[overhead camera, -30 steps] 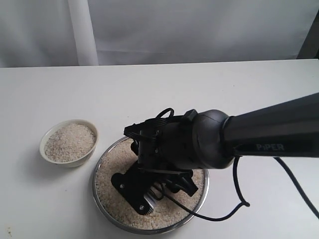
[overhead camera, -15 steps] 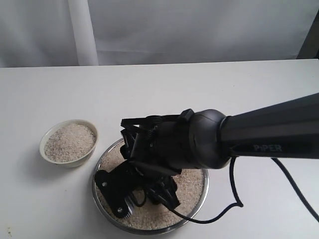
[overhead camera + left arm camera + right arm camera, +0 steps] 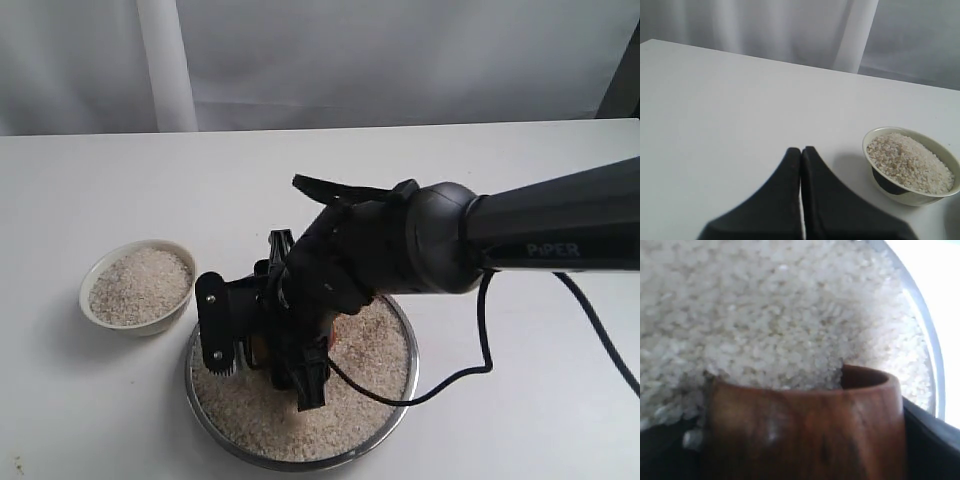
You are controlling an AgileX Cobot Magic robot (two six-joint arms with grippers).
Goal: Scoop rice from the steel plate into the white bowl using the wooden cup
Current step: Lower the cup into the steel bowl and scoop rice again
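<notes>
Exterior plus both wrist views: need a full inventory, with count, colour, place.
steel plate: 1, silver, table front centre
white bowl: 1, cream, just left of the plate
rice: 2 lots, pale white, in plate and in bowl
wooden cup: 1, reddish-brown, mouth against the plate's rice
table: 1, white
curtain: 1, pale grey, behind table
cable: 1, black, looping over the plate's right rim
right arm: black, over the plate
right hand: holding the wooden cup
left hand: shut, empty, near the bowl
</notes>
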